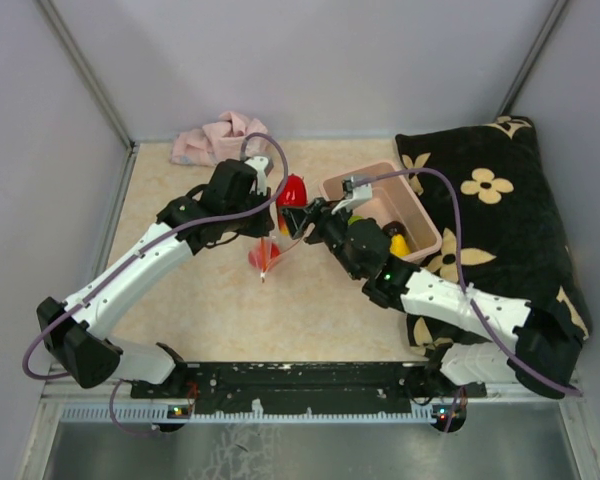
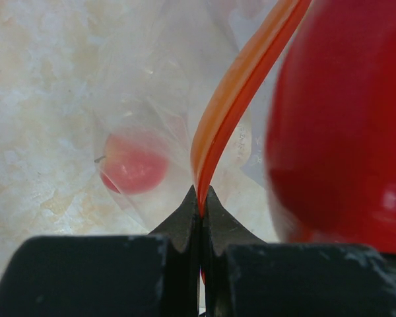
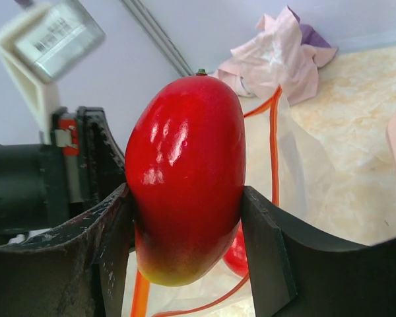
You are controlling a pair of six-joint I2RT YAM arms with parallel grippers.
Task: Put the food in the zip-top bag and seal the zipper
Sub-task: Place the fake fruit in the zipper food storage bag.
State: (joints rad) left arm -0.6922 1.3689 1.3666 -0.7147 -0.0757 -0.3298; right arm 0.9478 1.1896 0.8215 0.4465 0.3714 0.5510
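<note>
My left gripper [image 2: 201, 198] is shut on the red-orange zipper [image 2: 234, 99] of the clear zip-top bag [image 2: 158, 99] and holds its mouth up off the table. A small red fruit [image 2: 133, 164] lies inside the bag. My right gripper [image 3: 185, 218] is shut on a large red toy fruit with a yellow-green tip [image 3: 185, 178], held just above the bag's open mouth. In the top view the red fruit [image 1: 292, 190] sits between the two grippers, with the bag [image 1: 265, 255] hanging below it. More food [image 1: 398, 243] lies in the pink tub.
A pink plastic tub [image 1: 420, 215] stands right of the grippers. A pink cloth [image 1: 215, 138] lies at the back left. A black flowered cushion [image 1: 500, 200] fills the right side. Walls close in on three sides.
</note>
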